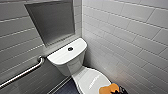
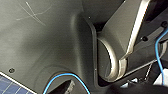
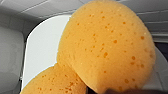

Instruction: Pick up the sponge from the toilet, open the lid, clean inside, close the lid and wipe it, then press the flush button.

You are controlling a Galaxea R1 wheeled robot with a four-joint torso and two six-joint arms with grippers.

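The lid [image 1: 91, 80] runs off the bottom edge of the head view, so its front end is lost. At the lid's front right edge the sponge [image 1: 109, 89] is cropped the same way. The right gripper [image 1: 122, 90] is a dark blurred sliver beside it, seemingly clamped on it. In the right wrist view the sponge overruns the frame and covers much of the lid.

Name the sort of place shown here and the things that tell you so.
Most likely a bathroom, perhaps an accessible one: a white toilet with its lid down, tiled walls, and a metal grab bar.
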